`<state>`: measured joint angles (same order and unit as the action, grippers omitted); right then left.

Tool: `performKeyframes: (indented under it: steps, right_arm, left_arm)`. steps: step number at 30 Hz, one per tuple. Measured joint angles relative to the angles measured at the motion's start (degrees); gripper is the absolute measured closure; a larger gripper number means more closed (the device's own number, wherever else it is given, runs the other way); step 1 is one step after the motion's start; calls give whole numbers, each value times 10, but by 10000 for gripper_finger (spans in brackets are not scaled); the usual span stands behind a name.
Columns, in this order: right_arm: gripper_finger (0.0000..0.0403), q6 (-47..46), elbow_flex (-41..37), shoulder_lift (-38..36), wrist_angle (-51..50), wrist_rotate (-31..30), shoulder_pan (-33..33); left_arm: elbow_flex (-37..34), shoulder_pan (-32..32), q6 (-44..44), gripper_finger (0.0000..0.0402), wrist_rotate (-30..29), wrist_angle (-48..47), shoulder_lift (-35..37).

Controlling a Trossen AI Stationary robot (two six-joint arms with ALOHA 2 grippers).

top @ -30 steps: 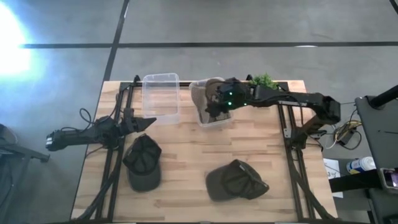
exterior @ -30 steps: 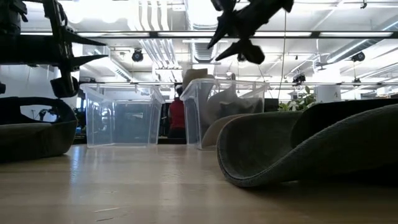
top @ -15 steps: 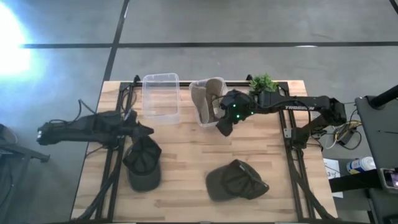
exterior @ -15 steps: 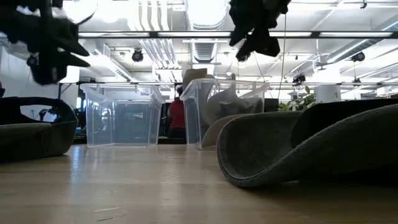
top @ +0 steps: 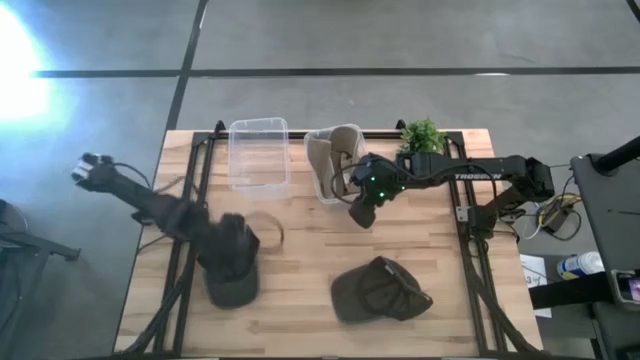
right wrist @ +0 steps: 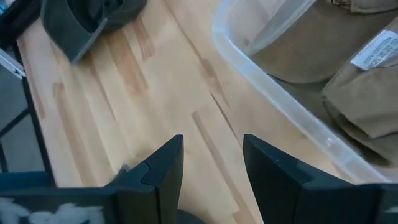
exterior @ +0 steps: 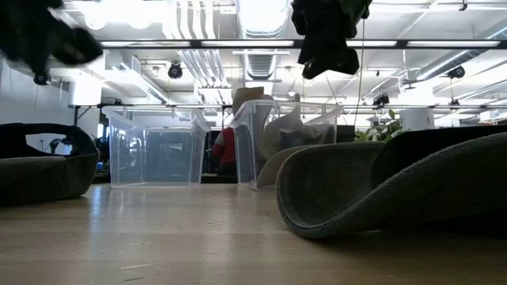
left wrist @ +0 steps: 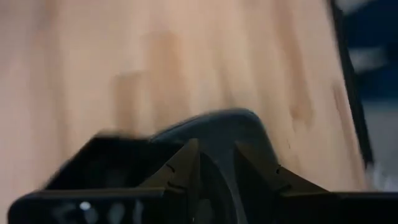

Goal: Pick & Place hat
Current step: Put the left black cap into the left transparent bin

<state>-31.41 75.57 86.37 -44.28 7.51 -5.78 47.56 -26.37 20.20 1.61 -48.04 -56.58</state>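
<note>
Two dark olive caps lie crown-down on the wooden table, one at the near left [top: 228, 275] and one at the near middle [top: 380, 290]. A tan hat [top: 330, 160] rests inside the right-hand clear bin at the far side. My left gripper [left wrist: 217, 180] hovers open above the left cap [left wrist: 217, 127], which sits well below it in the low view [exterior: 40, 170]. My right gripper [right wrist: 211, 168] is open and empty, raised over bare table just near of the tan hat's bin [right wrist: 280, 106].
An empty clear bin [top: 260, 155] stands to the left of the one with the tan hat. A small green plant [top: 424, 131] sits at the far right edge. Black frame rails [top: 470, 250] run along both sides of the table. Bare wood lies between the two caps.
My left arm has swung fast from beside the empty bin toward the near edge, ending over the left cap. My right gripper has drawn back from over the tan hat's bin toward the near edge. The tan hat stays in the bin, and the caps have not moved.
</note>
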Motion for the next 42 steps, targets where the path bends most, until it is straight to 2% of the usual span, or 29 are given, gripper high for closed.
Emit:
performKeyframes:
  steps: [3, 5, 14, 31, 37, 42]
  right_arm:
    - [242, 25, 0, 0, -7, 8, -2]
    - [245, 31, 0, 0, -13, 20, -5]
    - [258, 31, 0, 0, -63, 34, 10]
    - [267, 31, 0, 0, -78, 30, 62]
    - [270, 29, 0, 0, -78, 30, 67]
    - [266, 29, 0, 0, -78, 28, 67]
  left_arm:
    - [18, -56, -115, 310, -13, 4, -68]
    - [23, -70, -177, 310, -15, 1, -113]
    - [50, -40, -389, 310, -18, 10, -192]
    - [68, 7, -538, 309, -15, 15, -285]
    - [68, 15, -557, 309, -11, -12, -320]
    - [67, 17, -541, 309, 28, -29, -328]
